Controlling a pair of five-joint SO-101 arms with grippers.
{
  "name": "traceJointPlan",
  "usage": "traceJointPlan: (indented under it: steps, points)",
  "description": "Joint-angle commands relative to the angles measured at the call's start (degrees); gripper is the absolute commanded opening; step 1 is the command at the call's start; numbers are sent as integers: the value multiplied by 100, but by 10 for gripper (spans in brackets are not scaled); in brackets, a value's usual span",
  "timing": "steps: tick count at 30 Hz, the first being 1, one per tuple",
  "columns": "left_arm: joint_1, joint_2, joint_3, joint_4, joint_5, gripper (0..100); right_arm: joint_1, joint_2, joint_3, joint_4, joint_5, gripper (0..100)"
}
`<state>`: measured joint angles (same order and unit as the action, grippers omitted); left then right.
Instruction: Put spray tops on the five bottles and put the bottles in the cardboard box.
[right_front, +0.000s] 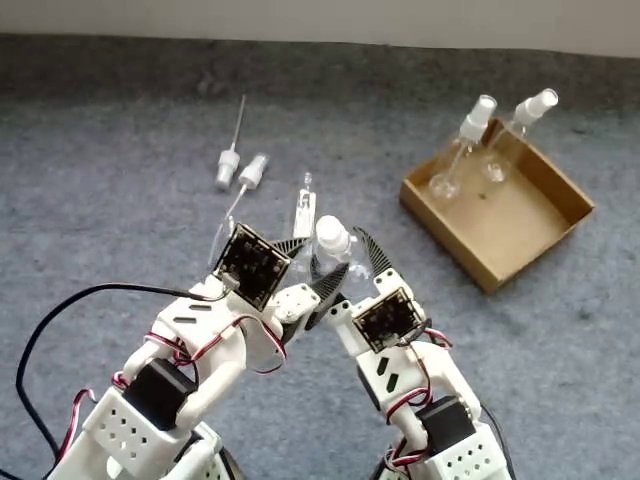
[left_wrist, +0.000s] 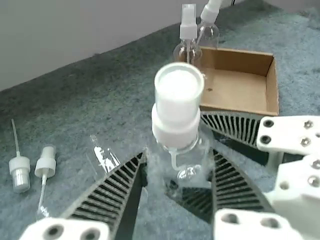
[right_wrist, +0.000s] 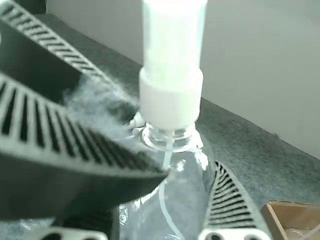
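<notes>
Meeting over the tabletop (right_front: 120, 150), the left end effector (left_wrist: 178, 167) sits at an upright bottle (right_wrist: 175, 210) with its spray top (left_wrist: 178, 95) on; I cannot tell whether it grips. The right end effector (right_front: 350, 270) pinches the bottle's body. The cardboard box (right_front: 445, 240) lies farther right and away, nearer the right arm.

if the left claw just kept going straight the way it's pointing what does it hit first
The bottle with the spray top, directly ahead of the left claw and very close. The cardboard box lies beyond it, though depth is unclear.
</notes>
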<state>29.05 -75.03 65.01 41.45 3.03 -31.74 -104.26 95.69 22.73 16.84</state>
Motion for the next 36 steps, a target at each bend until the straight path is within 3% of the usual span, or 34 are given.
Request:
traceJointPlan:
  steps: [1,7,12,16,17,29,36]
  points:
    - [-92,-75,-690,782,-88,144,-22,-101,567,-13,26,80]
    - [-92,-171,-1226,1196,-79,142,-22,-101,558,-13,18,80]
    - [-57,-1007,-1314,1213,-62,139,-22,-101,549,-13,18,80]
    - [-84,-1648,-884,1503,-62,31,-22,-101,549,-13,0,80]
    - [-84,-1789,-787,1530,-62,0,-13,-101,549,-13,-105,80]
    - [-31,-2949,875,1495,-62,27,655,-101,224,-40,-1916,80]
    - [936,-2949,1358,1459,-53,2,646,-101,224,-286,-2338,80]
